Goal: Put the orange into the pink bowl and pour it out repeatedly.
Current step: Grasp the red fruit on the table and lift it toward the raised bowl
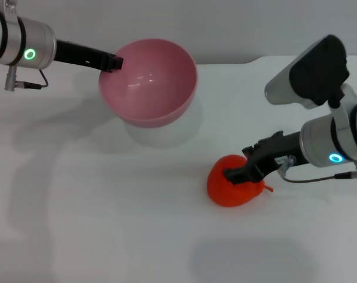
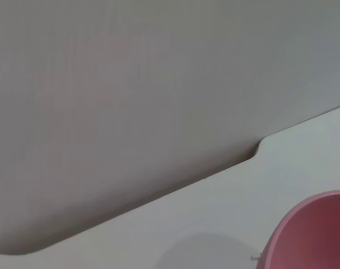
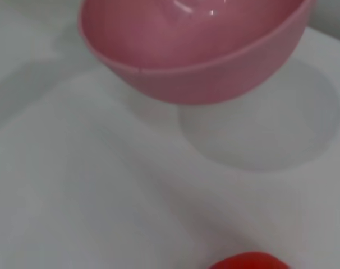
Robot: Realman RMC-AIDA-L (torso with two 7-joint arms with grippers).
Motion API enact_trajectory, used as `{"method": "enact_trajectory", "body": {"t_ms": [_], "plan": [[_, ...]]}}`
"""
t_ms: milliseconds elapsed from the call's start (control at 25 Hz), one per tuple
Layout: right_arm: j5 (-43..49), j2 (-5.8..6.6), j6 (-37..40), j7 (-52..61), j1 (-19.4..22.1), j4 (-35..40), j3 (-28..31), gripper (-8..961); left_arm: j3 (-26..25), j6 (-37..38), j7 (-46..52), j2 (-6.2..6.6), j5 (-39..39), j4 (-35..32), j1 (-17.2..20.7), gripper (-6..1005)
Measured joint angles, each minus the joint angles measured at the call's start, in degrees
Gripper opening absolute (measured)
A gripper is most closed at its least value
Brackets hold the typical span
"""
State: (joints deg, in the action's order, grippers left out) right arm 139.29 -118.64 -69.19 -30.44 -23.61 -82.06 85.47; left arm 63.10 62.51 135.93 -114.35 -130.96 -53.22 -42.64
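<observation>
Head view: the left gripper [image 1: 115,62] sits at the upper left of the frame, clamped on the near-left rim of the pink bowl [image 1: 149,79], which it holds clear of the white table [image 1: 96,206]; a pale shadow on the surface under and slightly right of the bowl indicates it is raised. The bowl is tilted, its mouth facing up toward the camera, and it is empty. The right gripper [image 1: 237,175] is at the lower right, its dark fingers part open at the top of the orange [image 1: 230,181]; whether the fruit rests on the table or is just off it cannot be told. Governing relation: from the claw at the orange, the bowl lies up and to the left in the frame, well apart, with bare table between. The right wrist view confirms this line, showing the bowl's underside and rim [image 3: 198,73] at the top of the picture and only a sliver of orange [image 3: 246,261] at the bottom edge. The left wrist view shows just an edge of bowl [image 2: 316,235] at lower right and the table's far border. Judgement: the right arm is the one placed to carry, and the fruit must travel up-left and over the near rim
</observation>
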Motion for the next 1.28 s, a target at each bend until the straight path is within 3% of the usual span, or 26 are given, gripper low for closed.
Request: {"method": "enact_trajectory", "body": {"t_ms": [840, 1080, 1280], "plan": [[-3.5, -0.19, 5.2, -3.9, -2.1, 7.5, -0.7, 633, 0.0, -0.6, -0.5, -0.65, 0.0, 0.1, 0.5, 66], [-3.5, -0.19, 5.2, -3.9, -1.9, 7.5, -0.3, 402, 0.0, -0.7, -0.7, -0.68, 0.0, 0.1, 0.7, 67], [-3.6, -0.19, 5.1, -3.9, -1.8, 7.5, -0.6, 299, 0.0, -0.7, -0.7, -0.7, 0.0, 0.1, 0.7, 67]]}}
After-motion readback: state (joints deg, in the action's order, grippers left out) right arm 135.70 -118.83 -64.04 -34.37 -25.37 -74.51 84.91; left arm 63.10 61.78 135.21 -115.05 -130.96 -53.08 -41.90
